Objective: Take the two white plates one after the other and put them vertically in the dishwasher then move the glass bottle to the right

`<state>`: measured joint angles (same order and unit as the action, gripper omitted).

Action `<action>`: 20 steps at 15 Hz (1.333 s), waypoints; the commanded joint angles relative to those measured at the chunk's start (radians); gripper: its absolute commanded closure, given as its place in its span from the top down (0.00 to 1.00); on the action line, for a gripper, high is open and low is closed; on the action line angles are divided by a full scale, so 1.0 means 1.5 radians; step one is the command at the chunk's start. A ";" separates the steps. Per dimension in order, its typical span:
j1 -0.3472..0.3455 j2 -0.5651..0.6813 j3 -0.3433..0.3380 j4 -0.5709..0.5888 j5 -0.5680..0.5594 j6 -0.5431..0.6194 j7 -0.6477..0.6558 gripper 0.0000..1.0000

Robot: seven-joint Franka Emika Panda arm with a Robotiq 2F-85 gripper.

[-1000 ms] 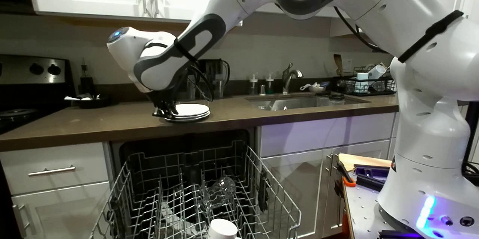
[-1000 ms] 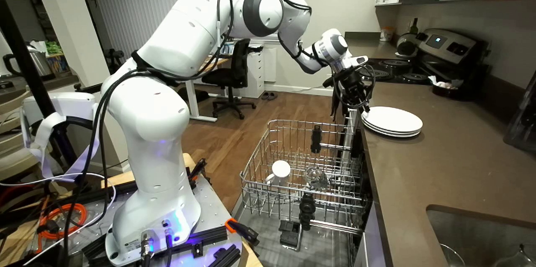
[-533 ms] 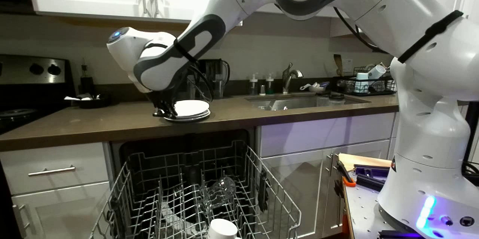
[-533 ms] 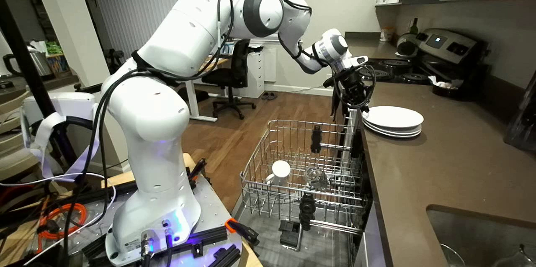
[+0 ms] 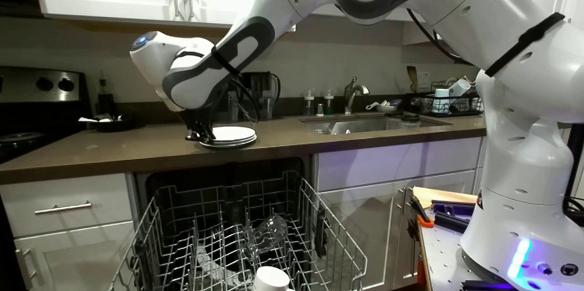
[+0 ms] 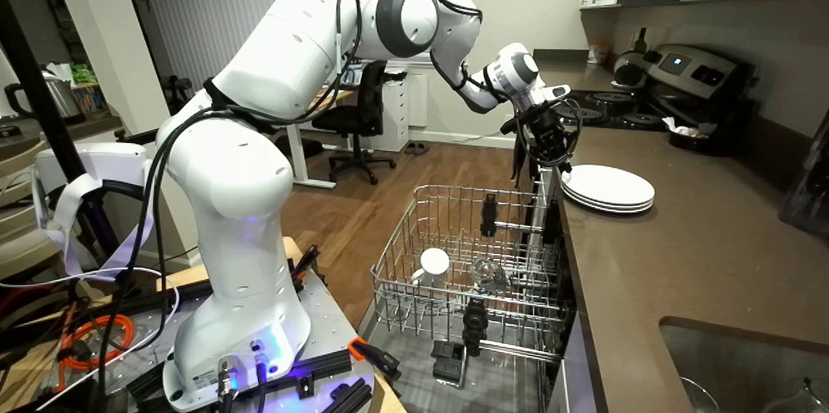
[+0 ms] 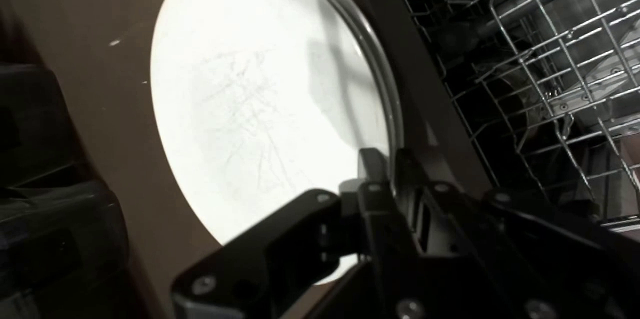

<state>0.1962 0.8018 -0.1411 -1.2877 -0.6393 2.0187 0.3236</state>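
Note:
A stack of white plates lies flat on the counter edge, with the top white plate [image 5: 235,133] also plain in the other exterior view [image 6: 609,183]. In the wrist view the top plate [image 7: 240,109] fills the middle, with more rims under it. My gripper [image 5: 200,137] is at the near rim of the stack. In the wrist view its fingertips [image 7: 390,164] are close together, one on each side of the rim. How many rims they hold is unclear. The dishwasher rack [image 6: 447,283] is pulled out below the counter. I cannot identify the glass bottle with certainty.
In the rack are a white cup [image 5: 271,278] and a clear glass item [image 5: 273,229]. Dark pitchers [image 5: 258,90] stand behind the plates. The sink [image 5: 365,124] is along the counter, and a small black pan [image 6: 690,134] is by the stove.
Half a second ago the top plate's far side was tilted up off the stack; now it lies level again. The arm keeps its place.

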 commanded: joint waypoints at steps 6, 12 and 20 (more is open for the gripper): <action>-0.007 -0.001 -0.001 0.017 0.004 0.008 -0.024 0.01; -0.004 -0.004 0.003 0.017 0.006 0.009 -0.024 0.01; 0.007 -0.007 0.006 0.018 0.000 0.006 -0.023 0.01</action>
<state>0.2043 0.8007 -0.1374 -1.2688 -0.6393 2.0187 0.3234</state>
